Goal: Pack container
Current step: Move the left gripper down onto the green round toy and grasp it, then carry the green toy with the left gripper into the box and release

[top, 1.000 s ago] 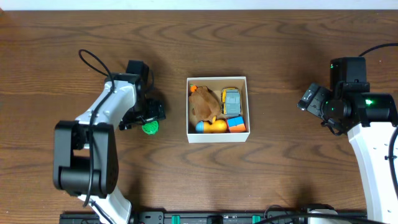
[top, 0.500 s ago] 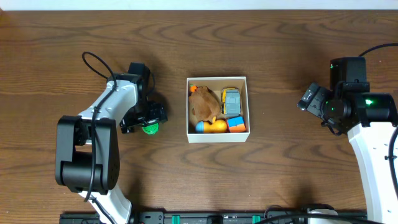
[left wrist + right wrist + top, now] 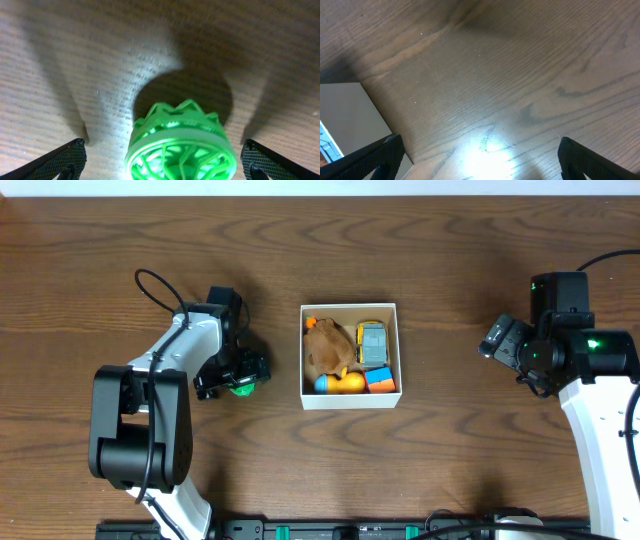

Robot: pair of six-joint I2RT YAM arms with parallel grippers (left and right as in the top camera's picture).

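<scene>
Left end effector (image 3: 233, 379) wide open astride a green toy (image 3: 180, 145); right end effector (image 3: 480, 155) open, empty.
Square white box (image 3: 349, 402), thin-walled, holds small toys (image 3: 326, 345).

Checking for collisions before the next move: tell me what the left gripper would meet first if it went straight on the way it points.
The green ribbed toy: it sits directly ahead, between the open fingers of the left gripper, on the wooden table. The remaining gap is unclear.
</scene>
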